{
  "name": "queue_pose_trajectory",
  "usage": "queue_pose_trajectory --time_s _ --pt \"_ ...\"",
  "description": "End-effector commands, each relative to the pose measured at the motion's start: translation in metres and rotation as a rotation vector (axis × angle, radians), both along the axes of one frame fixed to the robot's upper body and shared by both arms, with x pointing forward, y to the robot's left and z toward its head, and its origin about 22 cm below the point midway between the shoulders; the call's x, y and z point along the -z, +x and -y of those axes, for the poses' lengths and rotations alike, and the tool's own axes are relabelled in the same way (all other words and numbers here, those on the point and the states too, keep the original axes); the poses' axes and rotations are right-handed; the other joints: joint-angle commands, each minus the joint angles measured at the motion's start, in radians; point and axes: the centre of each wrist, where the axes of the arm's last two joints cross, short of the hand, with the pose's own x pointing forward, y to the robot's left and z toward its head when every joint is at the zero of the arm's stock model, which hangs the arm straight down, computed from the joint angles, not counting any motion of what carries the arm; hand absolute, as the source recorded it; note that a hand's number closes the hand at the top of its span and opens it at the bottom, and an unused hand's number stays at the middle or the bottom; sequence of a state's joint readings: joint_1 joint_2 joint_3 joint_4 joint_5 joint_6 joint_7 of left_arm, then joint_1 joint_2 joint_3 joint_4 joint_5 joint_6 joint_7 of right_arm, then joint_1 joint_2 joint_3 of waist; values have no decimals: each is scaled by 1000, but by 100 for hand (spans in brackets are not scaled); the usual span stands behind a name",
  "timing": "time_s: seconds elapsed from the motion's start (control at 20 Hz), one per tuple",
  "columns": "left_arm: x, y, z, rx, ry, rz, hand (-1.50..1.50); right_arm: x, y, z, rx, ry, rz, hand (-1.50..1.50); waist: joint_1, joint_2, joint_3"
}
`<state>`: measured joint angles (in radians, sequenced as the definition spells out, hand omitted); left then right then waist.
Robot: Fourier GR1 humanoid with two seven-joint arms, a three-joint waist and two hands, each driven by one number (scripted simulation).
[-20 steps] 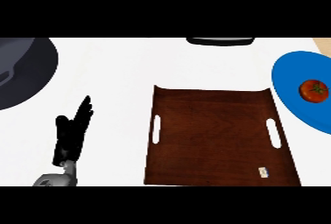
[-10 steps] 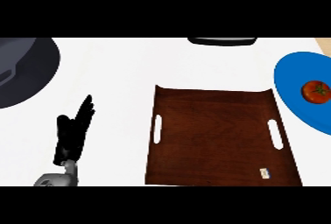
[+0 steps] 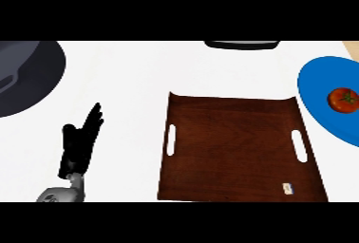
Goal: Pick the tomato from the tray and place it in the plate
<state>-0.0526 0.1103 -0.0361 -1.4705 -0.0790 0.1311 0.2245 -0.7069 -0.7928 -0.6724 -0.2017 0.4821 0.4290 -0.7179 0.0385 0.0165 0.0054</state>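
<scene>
The tomato (image 3: 344, 100) already sits on the blue plate (image 3: 317, 90) at the bench's right edge; the tray (image 3: 238, 147) needs nothing more. Left hand (image 3: 79, 144) rests, fingers straight together.

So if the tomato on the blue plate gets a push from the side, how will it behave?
The tomato looks round and smooth, so it would probably roll rather than slide. The blue plate seems shallow, so it may not stop it. Its glossy skin suggests it could slip in a pinch.
</scene>
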Motion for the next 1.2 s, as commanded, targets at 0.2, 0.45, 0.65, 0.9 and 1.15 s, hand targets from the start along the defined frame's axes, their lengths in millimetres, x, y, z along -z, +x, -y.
queue_pose_trajectory --time_s 0.2,0.45,0.65,0.9,1.15 --pt "-2 5 6 -5 1 -1 0 0 -13 11 -14 -26 -2 -150 -2 -1 0" --pt "6 -6 6 -1 -15 -6 0 22 -25 10 33 -60 -12 -150 8 4 1" --pt "-8 6 -4 7 8 11 0 14 -17 8 53 -78 -36 -150 8 3 1" --pt "0 -4 -2 -7 -5 14 0 2 -44 35 69 -74 -42 -150 10 4 2" --pt "-1 11 8 11 -17 5 0 9 -42 30 129 -96 -31 -150 7 9 2"
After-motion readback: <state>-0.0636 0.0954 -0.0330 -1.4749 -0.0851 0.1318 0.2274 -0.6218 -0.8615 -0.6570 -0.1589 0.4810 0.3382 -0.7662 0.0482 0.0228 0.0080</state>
